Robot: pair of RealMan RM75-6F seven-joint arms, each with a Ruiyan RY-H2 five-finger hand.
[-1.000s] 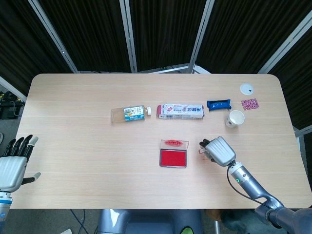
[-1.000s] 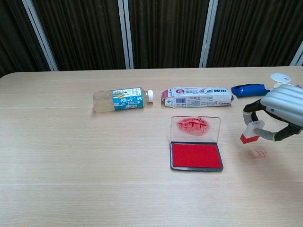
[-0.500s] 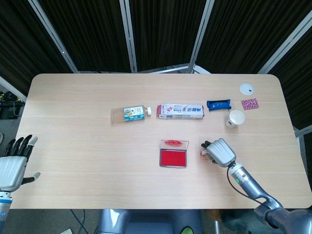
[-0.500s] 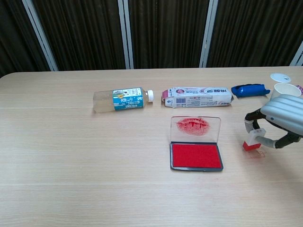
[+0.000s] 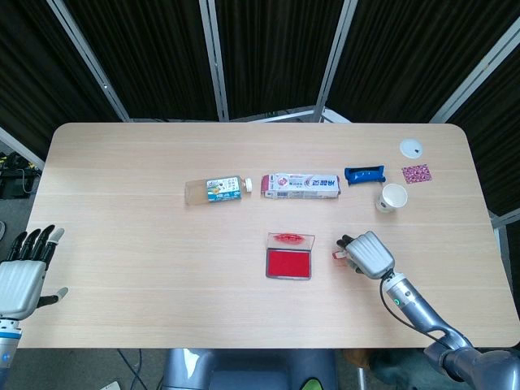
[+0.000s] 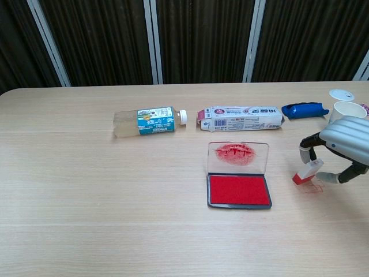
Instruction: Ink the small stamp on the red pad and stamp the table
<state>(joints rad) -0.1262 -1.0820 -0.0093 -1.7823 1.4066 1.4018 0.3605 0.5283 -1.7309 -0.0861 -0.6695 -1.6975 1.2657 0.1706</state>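
Note:
The red ink pad (image 6: pixel 239 190) (image 5: pixel 289 263) lies open mid-table, its clear lid (image 6: pixel 237 157) raised behind it with red smears. To its right my right hand (image 6: pixel 341 149) (image 5: pixel 367 253) is opening to let go of the small stamp (image 6: pixel 305 172) (image 5: pixel 338 254), a white block with a red base. The stamp is tilted, its red base touching the table beside a faint red print (image 6: pixel 315 187). My left hand (image 5: pixel 21 276) hangs off the table's near left corner, fingers apart, holding nothing; the chest view does not show it.
A plastic bottle (image 6: pixel 149 122) and a long carton (image 6: pixel 241 118) lie on their sides behind the pad. A blue packet (image 6: pixel 304 109), a paper cup (image 5: pixel 392 197), a white lid (image 5: pixel 412 148) and a patterned card (image 5: pixel 417 173) sit at the back right.
My right hand lowered the stamp from above the table down onto the surface by the faint print, then tipped it. The left hand stayed still.

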